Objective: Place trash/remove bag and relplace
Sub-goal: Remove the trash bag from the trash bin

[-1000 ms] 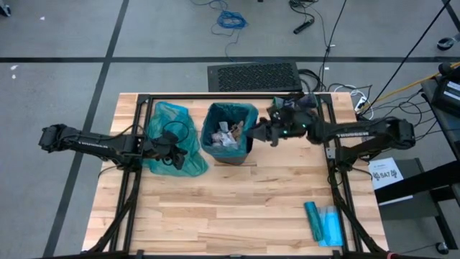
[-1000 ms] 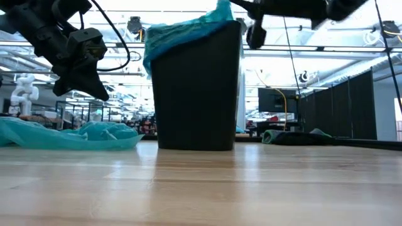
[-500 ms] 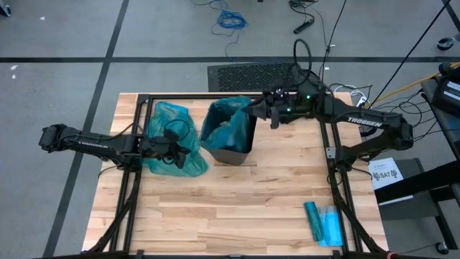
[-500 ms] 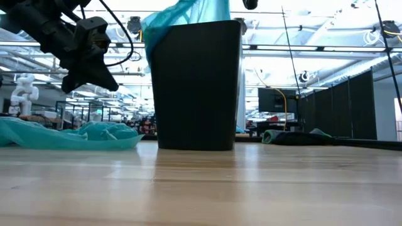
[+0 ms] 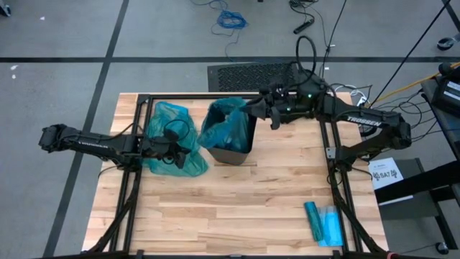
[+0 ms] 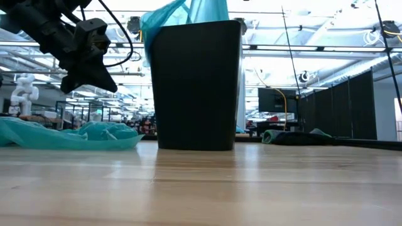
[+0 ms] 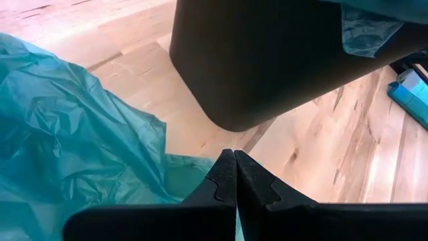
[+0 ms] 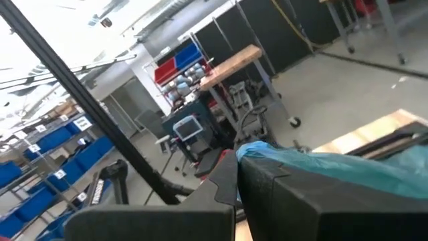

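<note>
A black bin stands at the table's far middle. Its teal bag is drawn up out of it, and the bag's top shows above the rim in the low view. My right gripper is shut on that bag, above the bin's right side. The bag hides the trash. A second teal bag lies spread flat on the table left of the bin. My left gripper hangs shut above it, clear of it, with nothing between its fingers. My right gripper pinches the teal bag's upper edge between its two fingers, on the bin's right side. The fingers lie about level and come from the table's right. The bag's top is lifted above the rim and drawn toward the gripper, while its lower part stays in the bin.
A flat blue packet lies near the table's front right corner. A dark cloth lies at the far right of the table. The black frame rails run along both sides. Bare wood lies in front of the bin.
My right gripper has risen with the bag's edge and rolled a little, staying shut. The bag's mouth has come off the bin's rim and been pulled up and together, covering the trash that showed before. The bin has stayed in place.
</note>
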`<state>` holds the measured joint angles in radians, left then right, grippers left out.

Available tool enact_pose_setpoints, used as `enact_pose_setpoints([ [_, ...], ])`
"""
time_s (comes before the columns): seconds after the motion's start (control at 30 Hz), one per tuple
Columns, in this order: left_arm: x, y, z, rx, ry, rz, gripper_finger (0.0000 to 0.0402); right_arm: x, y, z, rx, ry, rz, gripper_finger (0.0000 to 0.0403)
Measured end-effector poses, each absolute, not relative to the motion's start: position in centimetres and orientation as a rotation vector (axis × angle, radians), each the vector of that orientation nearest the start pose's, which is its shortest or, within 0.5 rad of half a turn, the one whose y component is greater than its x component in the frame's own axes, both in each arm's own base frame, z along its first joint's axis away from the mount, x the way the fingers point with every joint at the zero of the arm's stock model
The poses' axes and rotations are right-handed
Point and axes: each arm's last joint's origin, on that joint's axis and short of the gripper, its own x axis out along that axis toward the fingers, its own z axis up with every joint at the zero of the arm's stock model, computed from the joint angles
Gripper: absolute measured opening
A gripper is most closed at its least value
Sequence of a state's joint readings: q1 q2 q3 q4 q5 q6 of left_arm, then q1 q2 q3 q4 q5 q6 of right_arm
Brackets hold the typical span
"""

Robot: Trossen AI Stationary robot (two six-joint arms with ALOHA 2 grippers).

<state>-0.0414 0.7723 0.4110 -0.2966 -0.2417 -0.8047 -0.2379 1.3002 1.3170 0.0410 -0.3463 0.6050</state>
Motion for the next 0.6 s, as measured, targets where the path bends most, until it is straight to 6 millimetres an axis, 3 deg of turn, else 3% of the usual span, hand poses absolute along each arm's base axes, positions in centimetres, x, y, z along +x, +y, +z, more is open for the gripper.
enact_pose_setpoints([
  [0.17, 15.8, 0.6, 19.7, -0.755, 0.513, 0.495, 0.0000, 28.2, -5.9, 41.9, 0.630, 0.063, 0.092, 0.0006],
  [0.33, 15.8, 1.9, 17.5, -0.846, 0.520, 0.595, 0.0000, 28.1, -5.9, 40.5, 0.696, 0.194, 0.016, 0.0036],
  [0.47, 16.2, 2.7, 15.7, -0.949, 0.425, 0.447, 0.0000, 27.9, -5.8, 39.8, 0.736, 0.256, -0.053, 0.0065],
  [0.6, 16.5, 3.6, 15.1, -1.000, 0.309, 0.377, 0.0000, 27.8, -5.6, 39.1, 0.768, 0.301, -0.137, 0.0093],
])
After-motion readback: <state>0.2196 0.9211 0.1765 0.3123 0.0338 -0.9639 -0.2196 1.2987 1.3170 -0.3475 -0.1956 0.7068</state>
